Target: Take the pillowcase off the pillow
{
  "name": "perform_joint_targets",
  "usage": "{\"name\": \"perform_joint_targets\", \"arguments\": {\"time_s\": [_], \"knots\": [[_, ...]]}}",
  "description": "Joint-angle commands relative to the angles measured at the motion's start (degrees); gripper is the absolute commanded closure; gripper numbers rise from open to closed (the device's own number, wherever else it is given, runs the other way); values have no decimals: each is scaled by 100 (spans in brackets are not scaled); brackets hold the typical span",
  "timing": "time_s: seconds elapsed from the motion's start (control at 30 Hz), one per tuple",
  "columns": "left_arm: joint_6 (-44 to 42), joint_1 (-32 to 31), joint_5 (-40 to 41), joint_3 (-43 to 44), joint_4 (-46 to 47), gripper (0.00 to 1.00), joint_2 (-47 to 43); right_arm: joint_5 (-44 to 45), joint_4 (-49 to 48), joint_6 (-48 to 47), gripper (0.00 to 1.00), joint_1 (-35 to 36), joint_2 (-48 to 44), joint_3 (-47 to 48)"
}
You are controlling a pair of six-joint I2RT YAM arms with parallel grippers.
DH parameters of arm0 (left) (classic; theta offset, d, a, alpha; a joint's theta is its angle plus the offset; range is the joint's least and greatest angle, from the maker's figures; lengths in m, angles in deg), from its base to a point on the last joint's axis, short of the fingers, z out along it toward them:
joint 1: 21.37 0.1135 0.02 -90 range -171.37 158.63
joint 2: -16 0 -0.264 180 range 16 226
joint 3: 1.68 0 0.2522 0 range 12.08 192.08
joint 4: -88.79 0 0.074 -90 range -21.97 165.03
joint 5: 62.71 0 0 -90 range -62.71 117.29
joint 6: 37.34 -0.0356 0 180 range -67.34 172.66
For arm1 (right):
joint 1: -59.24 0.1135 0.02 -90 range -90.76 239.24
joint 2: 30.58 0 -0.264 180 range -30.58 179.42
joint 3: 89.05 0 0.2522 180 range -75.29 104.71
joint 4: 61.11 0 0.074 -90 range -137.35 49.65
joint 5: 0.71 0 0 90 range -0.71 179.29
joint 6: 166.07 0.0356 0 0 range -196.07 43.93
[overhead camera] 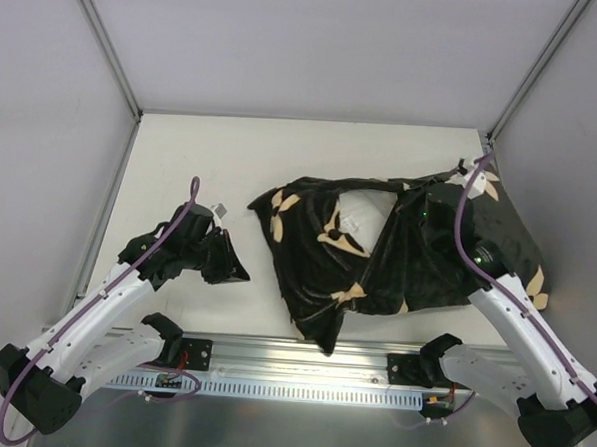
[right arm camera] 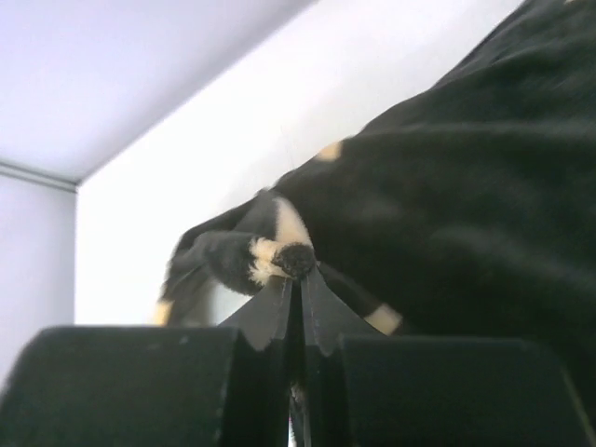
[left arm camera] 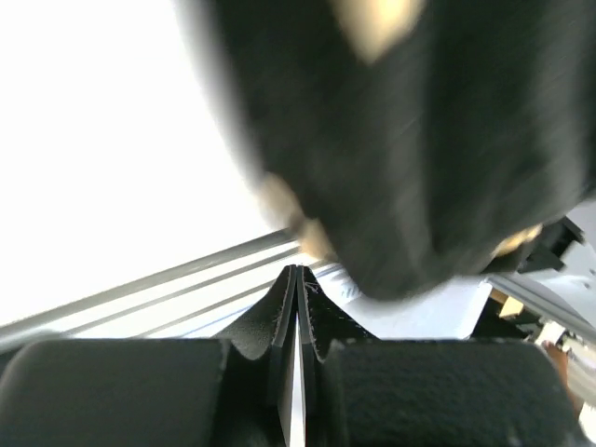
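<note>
Top external: pillowcase bunched centre-right on tabletop, white pillow only peeking through a gap. The right gripper?
— Clamped on a pillowcase fold, tips half buried. The left gripper closed, empty; fabric ahead blurred.

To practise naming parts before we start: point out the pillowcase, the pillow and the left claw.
pillowcase (overhead camera: 396, 269), top view: black fabric, right half.
pillow (overhead camera: 364, 212), top view: white patch in the opening.
left claw (left arm camera: 296, 272), left wrist view: where the closed fingertips meet.

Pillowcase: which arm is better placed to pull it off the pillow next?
Right: the right gripper is shut on a pillowcase fold; the left gripper is shut empty, apart from the fabric.
</note>
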Motion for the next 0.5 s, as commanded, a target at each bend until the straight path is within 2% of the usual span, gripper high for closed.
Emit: {"name": "perform_joint_targets", "arguments": {"time_s": [0.0, 0.17, 0.2, 0.23, 0.27, 0.3, 0.37, 0.4, 0.47], "knots": [[-14, 193, 235, -30, -400, 100, -223, 361, -46, 15, 99, -159, -510, 4], [92, 106, 208, 644, -408, 100, 266, -210, -89, 103, 99, -133, -554, -418], [109, 10, 313, 1125, -400, 92, 364, -211, -98, 138, 99, -89, -536, -549], [136, -322, 480, 1400, -400, 74, 505, -202, -115, 156, 99, -63, -519, -603], [162, -534, 890, 1707, -400, 48, 854, -211, -176, 182, 99, -54, -501, -655], [153, -753, 1086, 2328, -400, 16, 1075, -254, -203, 200, 99, -36, -484, -673], [145, -1176, 1246, 2920, -400, 5, 1602, -237, -203, 191, 99, -1, -414, -656], [171, -1230, 1211, 3445, -408, 2, 2161, -237, -203, 174, 99, 25, -396, -630], [162, -1326, 1289, 3922, -417, 1, 2701, -211, -160, 156, 99, 43, -387, -577]]}}
